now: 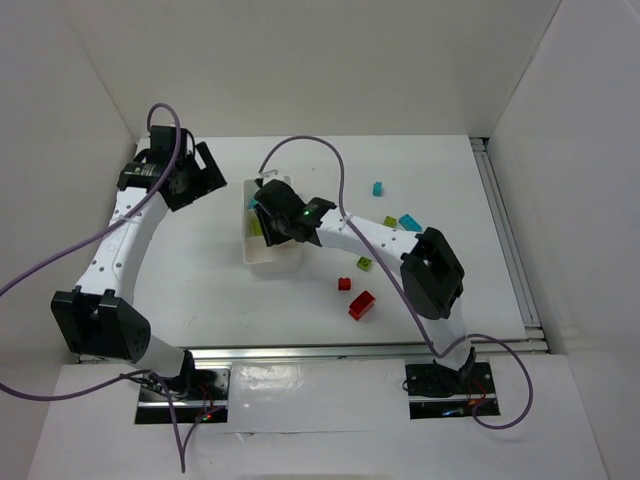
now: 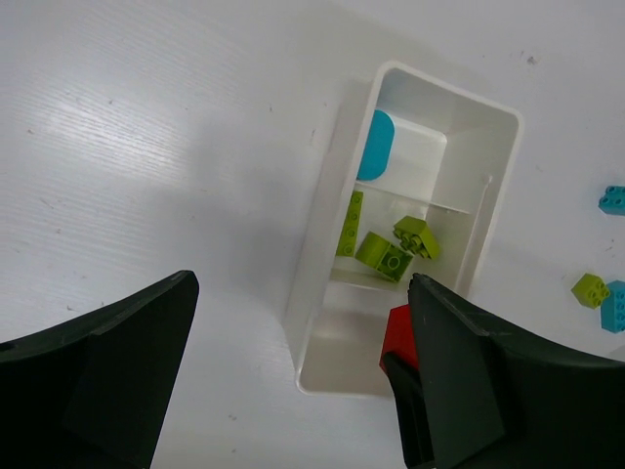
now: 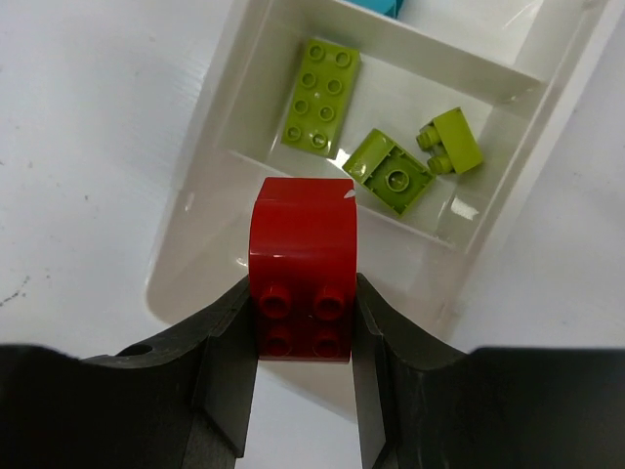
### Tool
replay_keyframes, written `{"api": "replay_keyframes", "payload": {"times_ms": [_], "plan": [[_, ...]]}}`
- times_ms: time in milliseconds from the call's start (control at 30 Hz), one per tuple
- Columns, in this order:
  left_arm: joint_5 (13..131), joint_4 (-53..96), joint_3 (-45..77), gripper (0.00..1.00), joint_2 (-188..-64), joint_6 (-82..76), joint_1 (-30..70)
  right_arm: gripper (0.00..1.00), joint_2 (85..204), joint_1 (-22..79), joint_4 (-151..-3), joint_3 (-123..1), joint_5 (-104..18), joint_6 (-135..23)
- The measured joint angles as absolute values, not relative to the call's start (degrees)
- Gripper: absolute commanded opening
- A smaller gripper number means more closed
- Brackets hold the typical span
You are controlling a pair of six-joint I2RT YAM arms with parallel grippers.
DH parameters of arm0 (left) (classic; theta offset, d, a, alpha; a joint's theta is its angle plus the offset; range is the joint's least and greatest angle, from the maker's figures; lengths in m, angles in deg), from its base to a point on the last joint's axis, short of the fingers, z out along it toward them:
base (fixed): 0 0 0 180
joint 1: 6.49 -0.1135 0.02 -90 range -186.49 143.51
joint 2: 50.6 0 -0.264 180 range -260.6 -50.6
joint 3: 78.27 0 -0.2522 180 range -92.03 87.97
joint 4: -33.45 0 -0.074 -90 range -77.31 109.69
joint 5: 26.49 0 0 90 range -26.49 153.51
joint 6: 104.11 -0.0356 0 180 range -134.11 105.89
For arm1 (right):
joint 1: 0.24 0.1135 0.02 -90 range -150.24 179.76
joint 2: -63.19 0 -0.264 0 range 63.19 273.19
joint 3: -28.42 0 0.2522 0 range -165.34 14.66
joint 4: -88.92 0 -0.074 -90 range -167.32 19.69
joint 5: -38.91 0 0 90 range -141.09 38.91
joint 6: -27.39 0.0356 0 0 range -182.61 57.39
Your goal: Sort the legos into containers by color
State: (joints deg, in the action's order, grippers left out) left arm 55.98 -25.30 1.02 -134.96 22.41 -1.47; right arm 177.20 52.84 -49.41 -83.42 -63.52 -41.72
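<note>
I have the right pincer [image 3: 301,298] clamped on a red brick [image 3: 301,259], over the empty end compartment of the white tray [image 3: 200,259]; not yet released. Middle compartment: three green bricks [image 3: 320,96]. Far compartment: a cyan piece [image 2: 375,145]. Left pincer [image 2: 303,293] gapes wide, holding nothing. Loose on the tabletop [image 1: 200,280]: two red bricks [image 1: 362,305], two cyan bricks [image 1: 378,188], at least one green brick [image 1: 365,264]. I judge it roughly half done.
</note>
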Motion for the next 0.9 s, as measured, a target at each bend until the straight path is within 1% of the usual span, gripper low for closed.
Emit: {"api": "replay_keyframes", "payload": {"times_ms": [67, 100, 167, 200, 233, 300, 333, 400, 433, 467, 567, 600, 700, 767, 833, 867, 900], "plan": [[56.11, -25.33, 1.02, 0.98, -134.96, 22.47, -2.15, 0.29, 178.43, 52.86, -49.39, -83.42, -62.62, -42.14], [56.24, -25.33, 1.02, 0.98, -134.96, 22.54, -2.44, 0.39, 178.69, 52.86, -49.46, -83.42, -62.18, -42.23], [56.5, -25.33, 1.04, 0.98, -134.96, 22.56, -2.74, 0.49, 178.84, 52.86, -49.79, -83.44, -61.46, -42.47], [56.7, -25.33, 1.04, 0.98, -134.96, 22.54, -2.81, 0.56, 178.84, 52.86, -49.96, -83.51, -61.16, -42.55], [57.03, -25.33, 1.04, 0.98, -134.96, 22.54, -2.83, 0.72, 178.84, 52.86, -50.22, -83.64, -60.89, -42.75], [57.51, -25.33, 1.04, 0.98, -134.94, 22.54, -2.83, 0.8, 178.84, 52.86, -50.7, -83.86, -60.54, -43.03], [57.75, -25.33, 1.04, 0.98, -134.94, 22.54, -2.83, 0.82, 178.84, 52.86, -50.7, -84.01, -60.48, -42.99], [58.14, -25.33, 1.04, 0.98, -134.94, 22.45, -2.81, 0.82, 178.82, 52.86, -50.7, -84.21, -61.0, -43.27], [58.32, -25.33, 1.04, 0.98, -134.94, 22.38, -2.83, 0.8, 178.73, 52.86, -50.68, -84.23, -61.62, -43.32], [58.41, -25.33, 1.04, 0.98, -134.94, 22.32, -2.83, 0.73, 178.47, 52.88, -50.55, -84.18, -62.38, -43.32], [58.93, -25.35, 1.04, 0.98, -134.94, 22.17, -2.59, 0.61, 175.17, 52.69, -50.49, -81.21, -65.46, -42.9], [58.95, -25.35, 1.04, 0.98, -134.94, 22.06, -2.44, 0.59, 172.94, 52.54, -50.64, -78.94, -66.53, -42.25], [58.69, -25.37, 1.02, 0.97, -134.94, 21.84, -1.34, 0.59, 163.87, 51.27, -49.13, -71.03, -69.37, -39.56], [58.6, -25.37, 0.95, 0.97, -134.94, 21.51, 0.75, 0.62, 157.4, 49.41, -48.63, -65.32, -70.88, -37.26], [58.23, -25.57, 0.6, 0.97, -135.09, 20.7, 3.27, 0.68, 152.05, 47.57, -47.47, -59.73, -71.69, -34.6], [58.14, -25.59, 0.27, 0.97, -135.31, 20.44, 4.54, 0.78, 150.08, 46.74, -47.1, -56.8, -71.82, -33.22], [58.03, -25.65, -0.17, 0.97, -135.61, 20.31, 5.69, 0.81, 148.99, 46.33, -46.33, -54.42, -71.63, -31.76]]}}
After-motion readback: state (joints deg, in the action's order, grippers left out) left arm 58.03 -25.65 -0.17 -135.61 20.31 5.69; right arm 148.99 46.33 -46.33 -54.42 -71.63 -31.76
